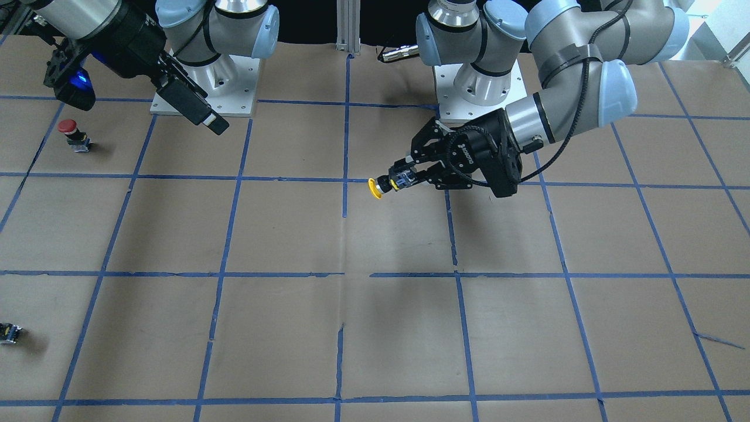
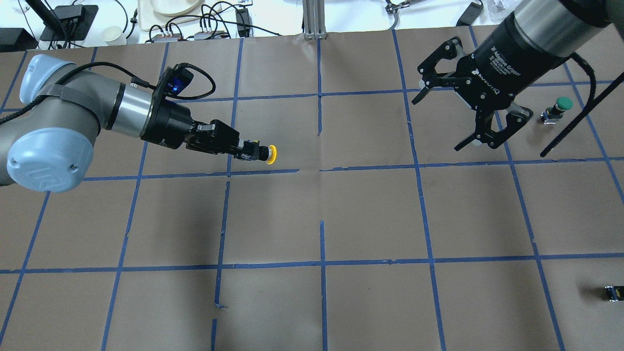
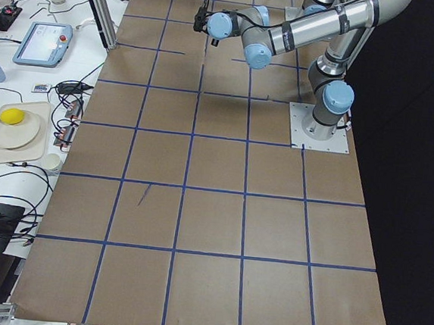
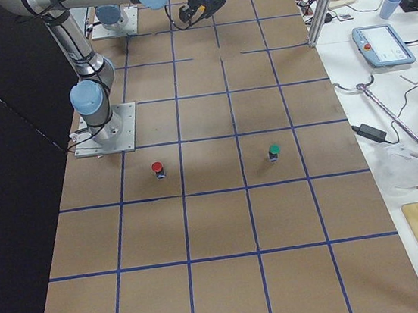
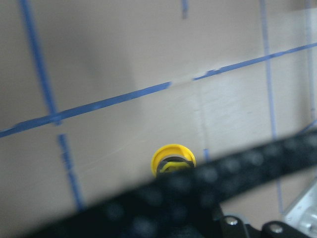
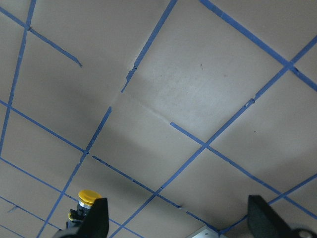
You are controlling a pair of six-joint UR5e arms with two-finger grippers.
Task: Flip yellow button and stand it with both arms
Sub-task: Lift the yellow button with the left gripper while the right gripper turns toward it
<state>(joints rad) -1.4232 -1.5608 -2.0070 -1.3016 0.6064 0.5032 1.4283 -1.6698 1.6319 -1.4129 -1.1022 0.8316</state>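
Observation:
The yellow button [image 2: 270, 154] hangs above the table, lying sideways, its yellow cap [image 1: 375, 189] pointing toward the table's middle. My left gripper [image 2: 249, 150] is shut on its black and grey base [image 1: 401, 179]. The left wrist view shows the cap [image 5: 173, 158] just past a blurred black cable. My right gripper [image 2: 438, 124] hovers open and holds nothing, well off to the button's right. In the right wrist view its fingers [image 6: 96, 218] stand wide apart, with the yellow button [image 6: 89, 196] small at the lower left.
A red-capped button [image 1: 69, 129] and a green-capped button [image 2: 560, 104] stand upright on the right arm's side. Brown paper with a blue tape grid [image 2: 321, 170] covers the table.

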